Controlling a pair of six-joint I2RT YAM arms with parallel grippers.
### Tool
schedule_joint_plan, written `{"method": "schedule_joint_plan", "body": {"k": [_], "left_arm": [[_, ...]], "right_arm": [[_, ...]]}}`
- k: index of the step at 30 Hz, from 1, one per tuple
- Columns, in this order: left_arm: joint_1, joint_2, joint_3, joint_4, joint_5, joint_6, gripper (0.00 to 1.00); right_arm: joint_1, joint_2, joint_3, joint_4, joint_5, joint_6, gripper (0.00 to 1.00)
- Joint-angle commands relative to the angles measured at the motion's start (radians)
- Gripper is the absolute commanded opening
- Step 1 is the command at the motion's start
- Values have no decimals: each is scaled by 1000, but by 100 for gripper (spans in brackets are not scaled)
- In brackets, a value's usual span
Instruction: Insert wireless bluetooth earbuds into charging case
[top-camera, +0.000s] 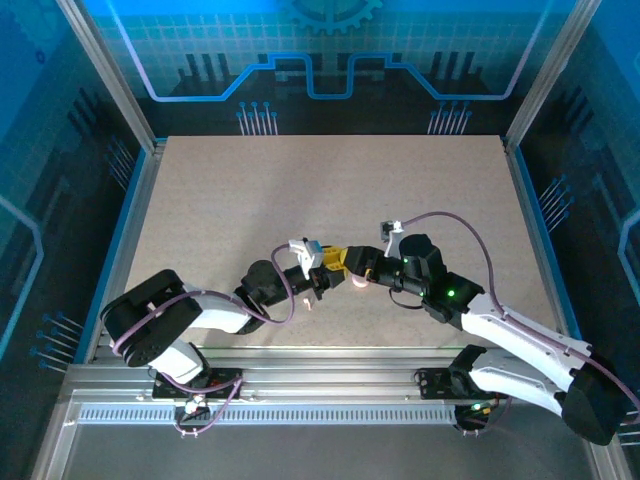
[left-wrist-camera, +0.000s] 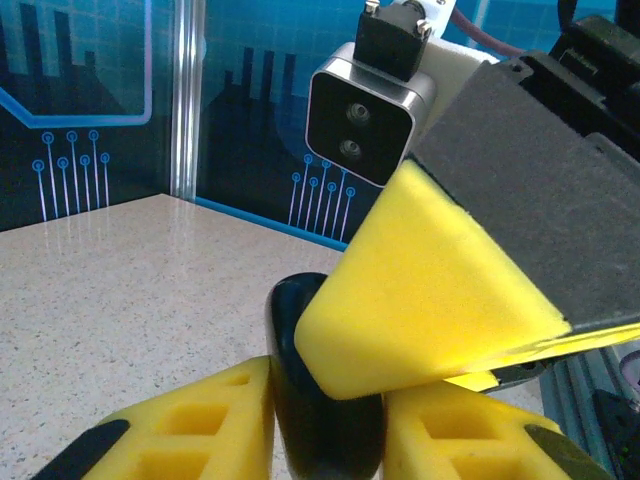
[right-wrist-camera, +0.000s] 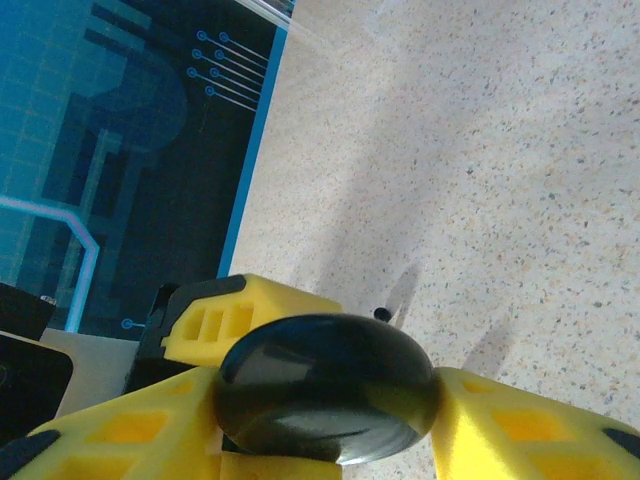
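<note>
Centrally, black case (right-wrist-camera: 325, 385) above pale speckled tabletop (top-camera: 300, 190), blue circuit-patterned walls (top-camera: 330, 60) around.

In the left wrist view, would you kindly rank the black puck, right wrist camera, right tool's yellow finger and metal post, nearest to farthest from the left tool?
1. Black puck, low centre, inside the left tool.
2. Right tool's yellow finger, touching the puck from the right.
3. Right wrist camera, above, behind that finger.
4. Metal post, far back left.
</note>
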Motion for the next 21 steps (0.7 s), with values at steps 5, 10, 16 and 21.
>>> {"method": "schedule_joint_plan", "body": {"k": [5,10,16,21], "left_arm": [[-2,-86,5,-58,8,-16,26],[0,-139,10,-138,95,-35,26],[0,-218,20,-229,209,-17,26],[1,-298,46,-367,308,36,26]], "right_arm": [[15,-127,26,-56,80,-191,80],[0,-270,11,-116,100,-508,82],[-33,-420,-51,-157,-62,-964,81],[-62,-469,-98,-173,-255,-1230,74]]}}
